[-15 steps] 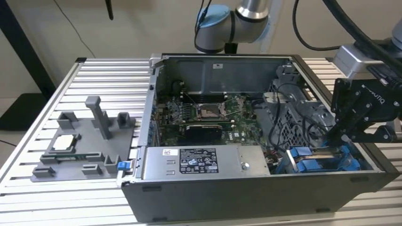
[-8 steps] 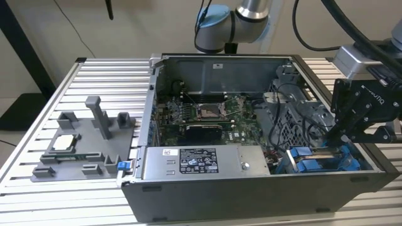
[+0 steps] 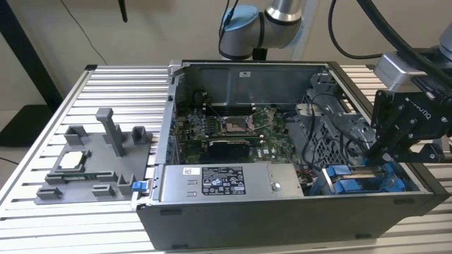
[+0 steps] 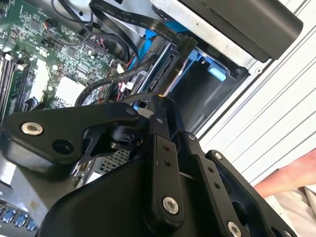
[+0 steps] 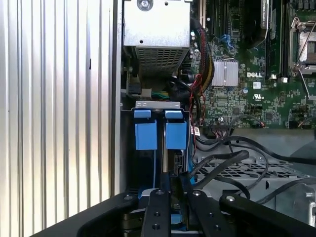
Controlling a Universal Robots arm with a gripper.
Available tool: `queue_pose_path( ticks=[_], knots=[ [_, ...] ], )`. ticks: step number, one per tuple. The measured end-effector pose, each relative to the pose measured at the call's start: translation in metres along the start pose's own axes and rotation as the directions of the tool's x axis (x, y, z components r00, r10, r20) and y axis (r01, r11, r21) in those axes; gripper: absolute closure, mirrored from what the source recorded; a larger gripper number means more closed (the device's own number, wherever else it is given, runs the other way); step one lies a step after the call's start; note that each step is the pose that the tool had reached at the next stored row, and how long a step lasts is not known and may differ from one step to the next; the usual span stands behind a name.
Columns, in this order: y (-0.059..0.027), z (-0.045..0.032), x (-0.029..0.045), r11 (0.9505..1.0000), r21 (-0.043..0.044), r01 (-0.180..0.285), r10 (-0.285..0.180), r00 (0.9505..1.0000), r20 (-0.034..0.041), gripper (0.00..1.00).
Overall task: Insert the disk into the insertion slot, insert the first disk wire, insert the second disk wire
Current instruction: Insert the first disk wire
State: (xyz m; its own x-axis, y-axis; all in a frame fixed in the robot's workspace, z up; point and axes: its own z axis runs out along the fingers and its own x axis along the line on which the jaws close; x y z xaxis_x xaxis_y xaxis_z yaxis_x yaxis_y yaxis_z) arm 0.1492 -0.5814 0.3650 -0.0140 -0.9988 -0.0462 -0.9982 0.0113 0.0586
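You are looking into an open computer case. Your gripper is reaching into the slot with blue rails. Its fingers are sitting close together, seemingly pinching the end of a black disk wire at the disk, which is standing on edge inside. You are likely plugging the wire into the disk, which is calling for a straight push clear of the other black cables just beside.

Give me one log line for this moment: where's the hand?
hand | down at the insertion slot, near its blue tabs | black cables beside slot | computer case open
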Motion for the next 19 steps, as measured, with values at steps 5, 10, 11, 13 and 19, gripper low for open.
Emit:
queue_pose_path(
  ticks=[5, 10, 11, 13, 19],
  knots=[
    [-0.0001, 0.0020, 0.0014, 1.0000, -0.0040, 0.000, 0.000, 1.0000, 0.0000, 1.00],
    [-0.0010, 0.0053, 0.0035, 0.9999, -0.0126, 0.000, 0.000, 1.0000, -0.0001, 1.00],
    [-0.0016, 0.0059, 0.0038, 0.9999, -0.0140, 0.001, -0.001, 1.0000, -0.0001, 1.00],
    [-0.0039, 0.0067, 0.0038, 0.9999, -0.0144, 0.003, -0.003, 1.0000, -0.0002, 1.00],
    [-0.0105, 0.0101, -0.0042, 0.9998, -0.0145, 0.015, -0.015, 0.9999, -0.0009, 1.00]
  ],
)
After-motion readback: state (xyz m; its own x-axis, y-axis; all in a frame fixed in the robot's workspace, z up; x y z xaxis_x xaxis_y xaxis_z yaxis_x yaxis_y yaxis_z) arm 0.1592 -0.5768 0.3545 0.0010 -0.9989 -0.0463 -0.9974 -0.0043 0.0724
